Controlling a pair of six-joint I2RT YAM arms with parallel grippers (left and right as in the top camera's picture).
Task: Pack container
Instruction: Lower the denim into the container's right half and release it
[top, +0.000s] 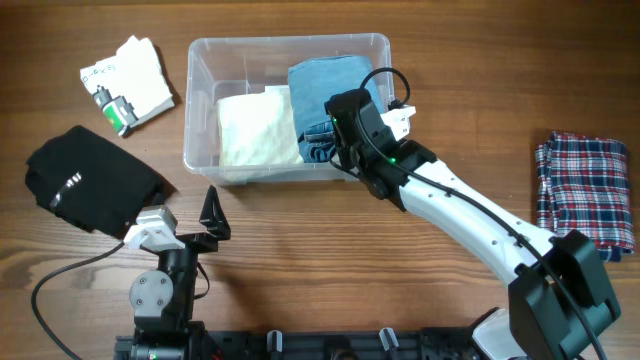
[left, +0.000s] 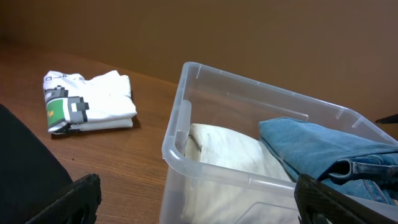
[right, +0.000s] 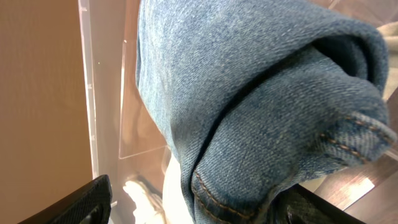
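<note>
Overhead: jeans (top: 322, 82) inside container (top: 290, 42)

From above, the right arm (top: 470, 215) covers the near end of the jeans (top: 320, 80); print on the white shirt (top: 135, 75) is too small to read.

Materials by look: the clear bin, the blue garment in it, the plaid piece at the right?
Container: clear rigid plastic, glossy; contents show through its walls. Jeans: blue denim, matte, with visible twill weave and a stitched hem. Plaid cloth: woven fabric, matte, probably cotton or flannel; the fibre cannot be told.
</note>
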